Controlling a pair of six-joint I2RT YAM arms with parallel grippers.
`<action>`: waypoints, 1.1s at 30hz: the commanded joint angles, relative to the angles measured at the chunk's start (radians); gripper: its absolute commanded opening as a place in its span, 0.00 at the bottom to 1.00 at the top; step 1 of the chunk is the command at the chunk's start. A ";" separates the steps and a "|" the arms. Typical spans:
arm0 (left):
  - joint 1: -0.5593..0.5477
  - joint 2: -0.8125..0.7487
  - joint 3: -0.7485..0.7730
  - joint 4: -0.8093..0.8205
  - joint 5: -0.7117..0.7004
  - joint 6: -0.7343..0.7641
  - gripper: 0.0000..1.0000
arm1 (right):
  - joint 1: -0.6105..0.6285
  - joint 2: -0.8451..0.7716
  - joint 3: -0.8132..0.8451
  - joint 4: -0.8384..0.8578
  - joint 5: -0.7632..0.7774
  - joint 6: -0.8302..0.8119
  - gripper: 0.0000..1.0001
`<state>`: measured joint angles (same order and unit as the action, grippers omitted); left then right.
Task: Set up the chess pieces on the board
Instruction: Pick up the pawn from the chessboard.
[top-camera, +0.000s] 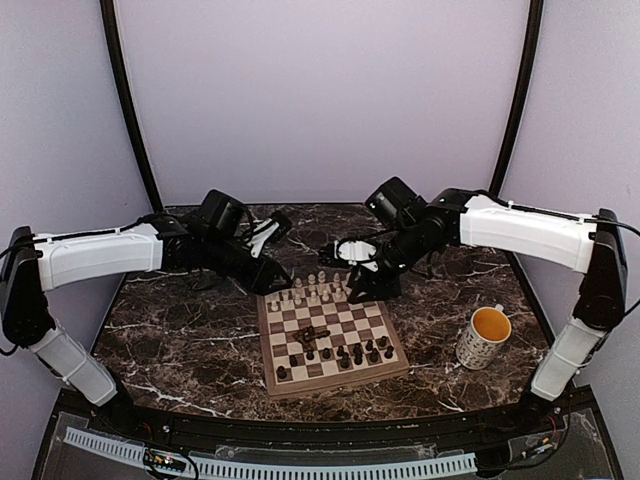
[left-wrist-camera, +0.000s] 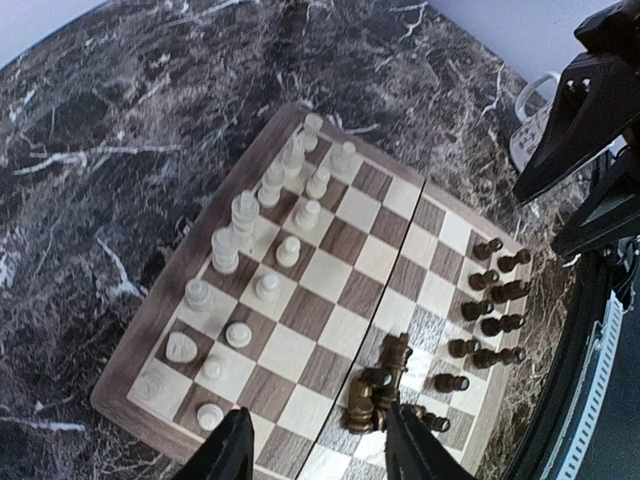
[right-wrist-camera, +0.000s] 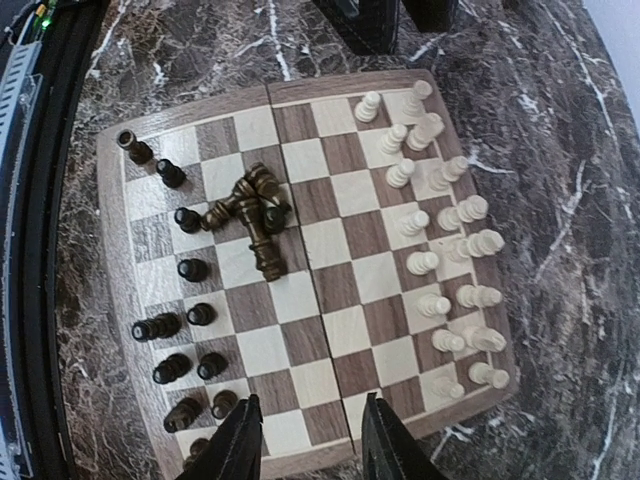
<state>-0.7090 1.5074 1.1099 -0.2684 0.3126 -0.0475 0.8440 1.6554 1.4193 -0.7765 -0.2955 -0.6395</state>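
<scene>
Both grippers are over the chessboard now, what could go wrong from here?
The fallen dark pieces lie heaped together on the chessboard; gripping one could drag or roll the others. Standing dark pieces sit close beside that heap, so the right gripper, fingers open, might topple them. The left gripper hovers over the same board, so the arms could clash.

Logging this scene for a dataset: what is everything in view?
Square wooden checkered chessboard: one, brown, table centre.
Pale cream chess pieces: about sixteen, cream, board's far two rows.
Standing dark chess pieces: several, dark brown, board's near rows.
Toppled dark pieces: small heap, dark brown, board's near half.
Speckled mug: one, cream, yellow inside, right of board.
Marble table: one, dark, white-veined, beneath everything.
Left gripper: one, black, open, above board's left side.
Right gripper: one, black, open, above board's right side.
</scene>
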 joint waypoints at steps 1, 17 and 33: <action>-0.006 -0.003 -0.029 -0.097 -0.070 -0.010 0.48 | 0.018 0.085 0.033 0.082 -0.105 0.056 0.36; 0.250 -0.204 -0.251 0.159 -0.215 -0.124 0.56 | 0.117 0.406 0.308 -0.053 -0.053 0.094 0.37; 0.252 -0.173 -0.240 0.161 -0.168 -0.133 0.56 | 0.130 0.501 0.379 -0.099 -0.045 0.099 0.33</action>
<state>-0.4572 1.3315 0.8684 -0.1268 0.1238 -0.1707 0.9634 2.1384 1.7679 -0.8490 -0.3363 -0.5449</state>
